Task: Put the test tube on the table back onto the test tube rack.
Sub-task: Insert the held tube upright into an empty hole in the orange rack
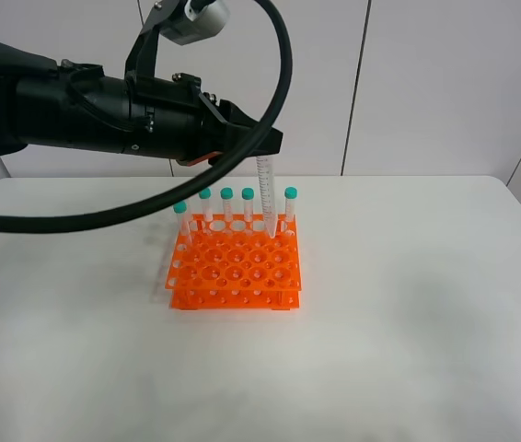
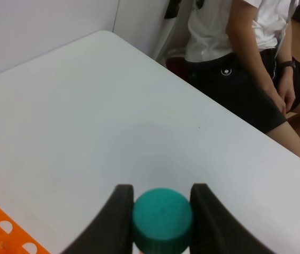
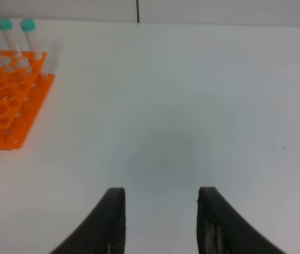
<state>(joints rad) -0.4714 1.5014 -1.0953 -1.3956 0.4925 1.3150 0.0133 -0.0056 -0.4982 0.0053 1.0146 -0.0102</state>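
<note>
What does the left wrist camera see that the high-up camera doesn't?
Only the left wrist view shows a person sitting beside the table, and the top of the test tube, its green cap squeezed in the left gripper. Only the high view shows that tube's full length hanging upright, tip down at the back row of the rack, with five other tubes standing there. Both views show the white table, some of the orange rack and the held tube.
</note>
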